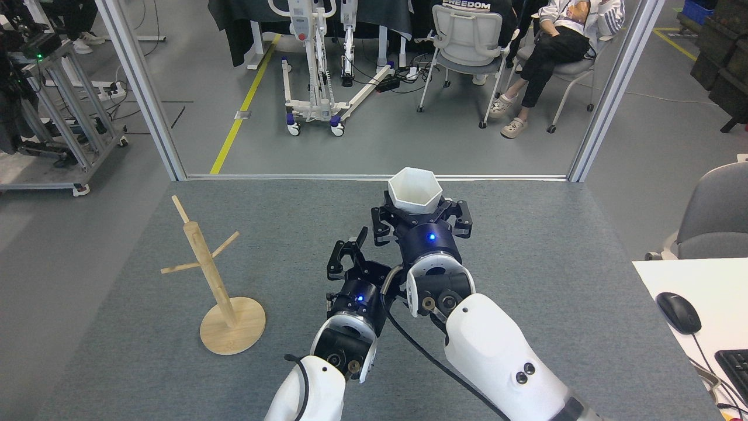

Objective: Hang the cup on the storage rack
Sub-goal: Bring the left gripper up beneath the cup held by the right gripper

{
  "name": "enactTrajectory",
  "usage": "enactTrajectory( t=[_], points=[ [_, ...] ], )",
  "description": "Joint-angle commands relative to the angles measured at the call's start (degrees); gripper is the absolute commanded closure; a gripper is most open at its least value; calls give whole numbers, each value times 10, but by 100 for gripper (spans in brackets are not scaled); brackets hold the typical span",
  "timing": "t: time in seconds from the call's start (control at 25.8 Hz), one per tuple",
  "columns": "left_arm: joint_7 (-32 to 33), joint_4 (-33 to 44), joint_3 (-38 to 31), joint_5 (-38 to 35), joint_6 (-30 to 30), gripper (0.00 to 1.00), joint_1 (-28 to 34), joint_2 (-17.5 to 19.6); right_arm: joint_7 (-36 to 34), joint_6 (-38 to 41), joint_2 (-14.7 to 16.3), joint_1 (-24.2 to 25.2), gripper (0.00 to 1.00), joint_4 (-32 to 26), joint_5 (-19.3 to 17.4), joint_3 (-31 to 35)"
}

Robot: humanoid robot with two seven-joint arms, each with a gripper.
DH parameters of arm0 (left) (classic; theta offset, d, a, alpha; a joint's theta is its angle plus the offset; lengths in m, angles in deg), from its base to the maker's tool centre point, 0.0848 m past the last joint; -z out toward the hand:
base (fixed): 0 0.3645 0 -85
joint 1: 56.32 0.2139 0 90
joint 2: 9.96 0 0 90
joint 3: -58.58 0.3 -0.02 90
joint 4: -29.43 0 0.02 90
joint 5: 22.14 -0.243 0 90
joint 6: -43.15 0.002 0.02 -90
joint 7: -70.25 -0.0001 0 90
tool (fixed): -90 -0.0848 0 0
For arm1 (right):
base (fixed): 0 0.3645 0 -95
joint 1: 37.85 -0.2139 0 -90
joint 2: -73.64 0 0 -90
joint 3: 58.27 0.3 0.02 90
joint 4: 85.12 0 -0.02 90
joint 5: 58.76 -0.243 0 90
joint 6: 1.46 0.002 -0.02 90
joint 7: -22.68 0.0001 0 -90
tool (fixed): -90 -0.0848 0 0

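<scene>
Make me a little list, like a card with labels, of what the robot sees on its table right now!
cup: white faceted cup with hexagonal rim, upright, mouth open to the top
who holds it: right gripper, fingers around the cup's lower part
other hand: left gripper, holding nothing, fingers look spread
rack: light wooden storage rack with angled pegs on a round base, standing to the left, nothing hanging on it
table: grey carpeted tabletop
job status: cup not yet on a peg
</scene>
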Motion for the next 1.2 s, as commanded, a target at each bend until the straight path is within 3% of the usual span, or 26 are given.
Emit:
enactTrajectory(
  t=[0.0, 0.58, 1.16],
  points=[
    [4, 7, 2, 1, -22, 1, 14, -1, 0, -1, -1, 0, 94, 0, 0, 0],
    [5, -35, -1, 3, -23, 1, -41, -1, 1, 6, -3, 2, 94, 1, -1, 26],
    [7, -43, 0, 4, -24, 1, -50, -2, 1, 6, -6, 1, 94, 3, -6, 28]
  ],
)
